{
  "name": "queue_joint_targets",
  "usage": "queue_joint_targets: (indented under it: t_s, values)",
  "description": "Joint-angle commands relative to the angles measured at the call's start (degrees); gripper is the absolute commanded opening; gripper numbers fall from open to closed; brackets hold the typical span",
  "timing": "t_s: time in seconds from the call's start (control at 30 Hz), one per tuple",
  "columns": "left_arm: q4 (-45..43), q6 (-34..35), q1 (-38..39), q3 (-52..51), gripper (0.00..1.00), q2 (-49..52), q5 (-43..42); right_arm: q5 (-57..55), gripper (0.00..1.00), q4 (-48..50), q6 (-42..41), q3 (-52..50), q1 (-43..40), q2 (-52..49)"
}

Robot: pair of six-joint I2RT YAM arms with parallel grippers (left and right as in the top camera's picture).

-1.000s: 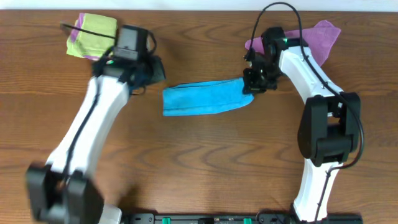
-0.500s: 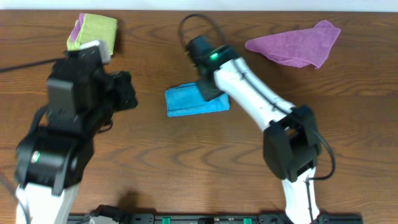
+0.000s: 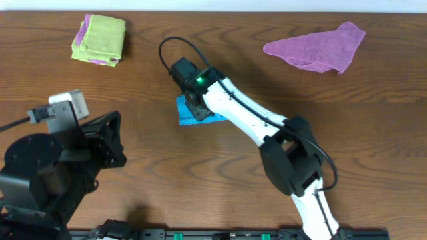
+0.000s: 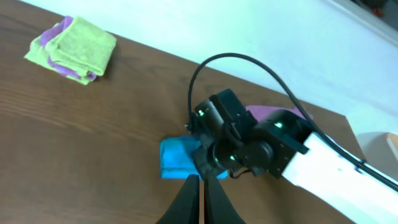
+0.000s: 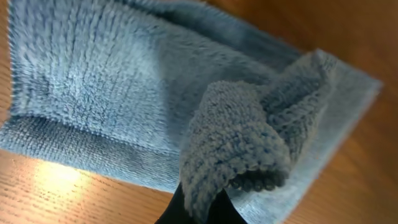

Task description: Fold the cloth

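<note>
My right gripper (image 5: 194,208), clamped on the cloth's (image 5: 81,81) edge, has dragged it across over the half beneath; my left gripper (image 4: 201,182), closed and empty, has pulled away.

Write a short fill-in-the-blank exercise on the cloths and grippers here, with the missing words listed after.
1. The right gripper is shut on a fold of the cloth, whose colour is ____.
2. The left gripper is shut and holds ____.
3. The lime-green cloth lies ____, not spread out.
4. The loose cloth on the robot's right is coloured ____.
Missing words: blue; nothing; folded; purple.
</note>
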State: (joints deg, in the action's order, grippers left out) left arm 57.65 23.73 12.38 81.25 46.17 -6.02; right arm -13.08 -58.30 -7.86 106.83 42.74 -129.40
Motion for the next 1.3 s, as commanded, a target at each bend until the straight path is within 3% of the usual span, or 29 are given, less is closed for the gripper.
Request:
queue_joint_targets:
  t_s: [0.0, 0.37, 0.7, 1.27]
  values:
    - [1.31, -1.05, -0.35, 0.39, 0.06, 0.26, 0.46, 1.09, 0.01, 0.83, 0.98, 0.83, 1.64, -0.11]
    - [2.49, -1.05, -0.35, 0.39, 0.06, 0.26, 0.42, 6.47, 0.01, 5.18, 0.55, 0.83, 2.73, -0.17]
    - [3.54, -1.05, -0.35, 0.39, 0.06, 0.26, 0.42, 5.38, 0.01, 2.43, -0.17, 4.5, 2.71, -0.15]
    - [3.34, -1.05, -0.35, 0.39, 0.07, 0.26, 0.04, 13.53, 0.01, 6.23, 5.79, 6.75, 3.48, -0.26]
